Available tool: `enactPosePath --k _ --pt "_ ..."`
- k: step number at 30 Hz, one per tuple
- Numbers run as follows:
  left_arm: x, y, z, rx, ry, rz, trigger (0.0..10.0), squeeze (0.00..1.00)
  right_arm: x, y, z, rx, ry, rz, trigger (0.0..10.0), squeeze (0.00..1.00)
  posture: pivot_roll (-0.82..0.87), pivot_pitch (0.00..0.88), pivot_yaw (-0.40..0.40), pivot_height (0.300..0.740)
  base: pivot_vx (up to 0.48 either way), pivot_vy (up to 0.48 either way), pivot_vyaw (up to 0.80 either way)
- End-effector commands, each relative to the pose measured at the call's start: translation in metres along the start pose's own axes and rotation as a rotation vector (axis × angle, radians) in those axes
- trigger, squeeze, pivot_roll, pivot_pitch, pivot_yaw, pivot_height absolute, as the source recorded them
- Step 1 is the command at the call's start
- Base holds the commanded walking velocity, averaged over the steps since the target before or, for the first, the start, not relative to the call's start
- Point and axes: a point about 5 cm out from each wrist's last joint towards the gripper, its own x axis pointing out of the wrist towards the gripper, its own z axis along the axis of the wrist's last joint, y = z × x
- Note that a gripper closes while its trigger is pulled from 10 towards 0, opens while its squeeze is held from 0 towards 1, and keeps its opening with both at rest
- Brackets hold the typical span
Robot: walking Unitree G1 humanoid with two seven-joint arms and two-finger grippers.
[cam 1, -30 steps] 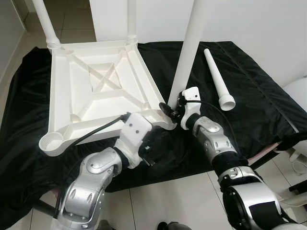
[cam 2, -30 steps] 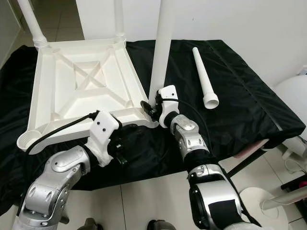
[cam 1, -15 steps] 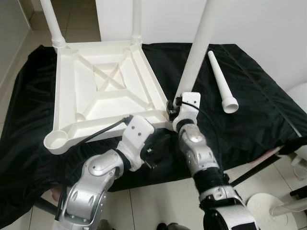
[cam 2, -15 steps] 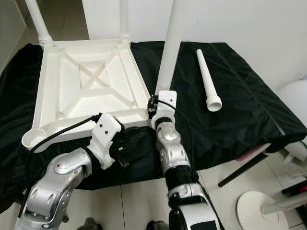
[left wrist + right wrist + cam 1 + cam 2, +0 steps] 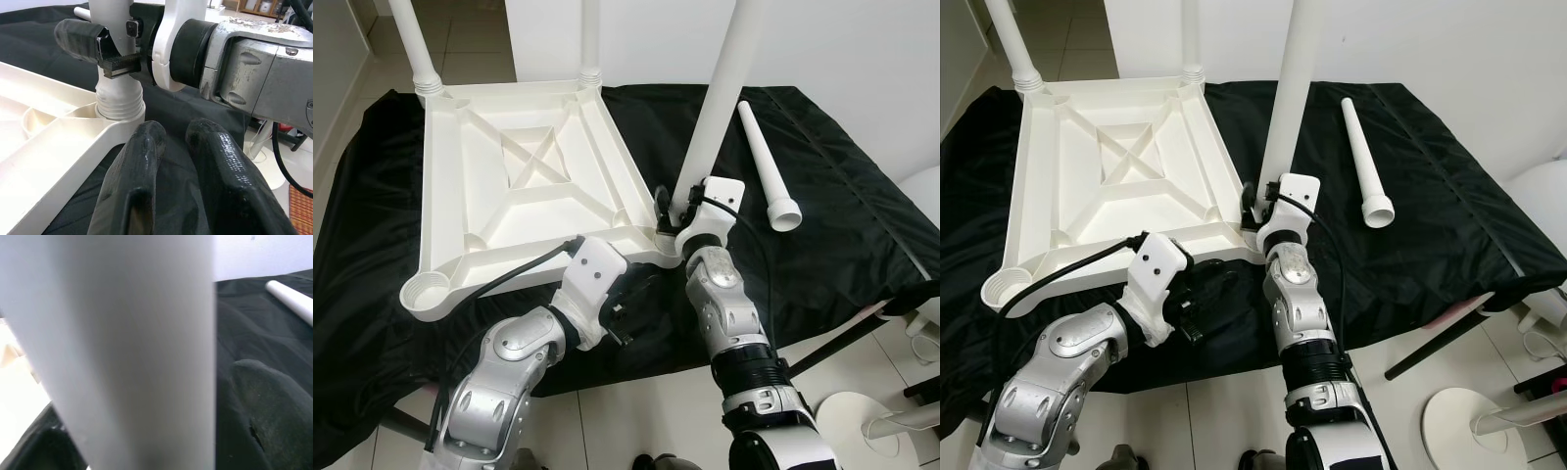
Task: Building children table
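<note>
tabletop [image 5: 519, 196]: white plastic, smooth, slightly glossy | upright leg [image 5: 720, 98]: same plastic, ribbed at its base | cloth [image 5: 832, 206] beneath tabletop: black fabric, faint sheen, creased | left gripper [image 5: 181, 161] fingers [image 5: 142, 166]: black, glossy rubbery coating

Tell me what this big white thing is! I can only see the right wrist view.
Observer: It's a table leg. Your right hand is open around it near its bottom end.
Operator: Is it in the table yet?
Observer: Its threaded end sits in a corner socket of the upside-down table.
Operator: Are there more legs to put in?
Observer: One loose leg lies on the black cloth, to the right of the table.
</note>
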Motion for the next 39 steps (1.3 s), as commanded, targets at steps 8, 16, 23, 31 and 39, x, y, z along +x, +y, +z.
enactPosePath --k 8,16,23,31,39 --pt "0.001 0.003 -0.002 0.003 0.006 0.078 10.0 0.00 0.003 -0.015 -0.002 -0.048 0.082 0.322 10.0 0.00 0.03 0.056 -0.054 0.740 0.000 0.000 0.00" --pt "0.001 0.004 -0.001 0.009 0.004 0.077 10.0 0.00 0.006 -0.015 -0.010 -0.183 0.148 0.572 10.0 0.00 0.04 0.054 -0.047 0.740 0.000 0.000 0.00" --pt "0.001 0.005 0.000 0.012 0.003 0.081 10.0 0.00 0.014 -0.024 -0.010 -0.241 0.202 0.665 10.0 0.00 0.04 0.056 -0.045 0.740 0.000 0.000 0.00" --pt "0.000 0.006 0.001 0.012 0.003 0.088 10.0 0.00 0.016 -0.038 -0.016 -0.268 0.256 0.677 0.7 0.00 0.04 0.063 -0.045 0.740 0.000 0.000 0.00" --pt "0.001 0.006 0.001 0.009 0.003 0.087 10.0 0.00 0.015 -0.047 -0.020 -0.257 0.276 0.667 0.0 0.00 0.04 0.070 -0.040 0.740 0.000 0.000 0.00"
